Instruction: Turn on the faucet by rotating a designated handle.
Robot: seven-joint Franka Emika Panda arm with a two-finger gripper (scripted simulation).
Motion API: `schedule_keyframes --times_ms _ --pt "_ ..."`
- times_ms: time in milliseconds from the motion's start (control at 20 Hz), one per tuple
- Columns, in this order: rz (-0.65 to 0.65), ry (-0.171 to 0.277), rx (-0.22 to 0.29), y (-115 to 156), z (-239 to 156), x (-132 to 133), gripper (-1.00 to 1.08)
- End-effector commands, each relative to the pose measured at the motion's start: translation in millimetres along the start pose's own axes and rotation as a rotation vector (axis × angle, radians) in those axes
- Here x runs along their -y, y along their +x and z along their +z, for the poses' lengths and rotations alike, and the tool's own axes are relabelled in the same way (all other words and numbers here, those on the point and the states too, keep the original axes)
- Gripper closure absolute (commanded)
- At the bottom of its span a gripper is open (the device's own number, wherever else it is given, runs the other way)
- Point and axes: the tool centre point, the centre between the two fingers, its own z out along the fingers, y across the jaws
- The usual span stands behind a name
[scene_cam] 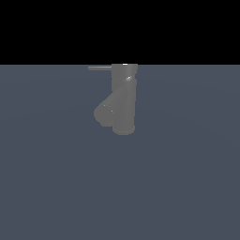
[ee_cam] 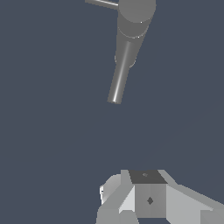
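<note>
The faucet (scene_cam: pixel 124 101) is a dull grey upright cylinder standing on the flat blue-grey floor, with a thick angled spout (scene_cam: pixel 105 110) branching from its upper part toward the exterior view's left. The handle (scene_cam: pixel 100 68), a thin straight rod, sticks out level from the cylinder's top, also toward the exterior view's left. The wrist view looks down on the faucet (ee_cam: pixel 135 17), its spout (ee_cam: pixel 120 76) and a stub of the handle (ee_cam: pixel 103 3). My gripper (ee_cam: pixel 148 192) shows only as grey and white blocks at the picture's edge, well apart from the faucet. Its fingers cannot be made out.
Flat blue-grey floor (scene_cam: pixel 187 187) surrounds the faucet on every side. Above the horizon the background is black. The arm does not show in the exterior view.
</note>
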Motion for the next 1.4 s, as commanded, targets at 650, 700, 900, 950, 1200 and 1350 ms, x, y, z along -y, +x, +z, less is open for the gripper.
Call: schedule_keyframes --times_ms 650,700,900,950,1200,1350 --pt "0.247 0.057 0.017 61 -1 4 1.08" --pt "0.272 0.061 0.019 67 -1 5 1.08" --pt "0.374 0.077 0.030 92 3 6 1.08" --pt "0.400 0.080 0.033 99 4 7 1.08" --pt "0.530 0.093 0.047 130 12 9 1.08" --pt "0.609 0.098 0.056 149 18 10 1.08"
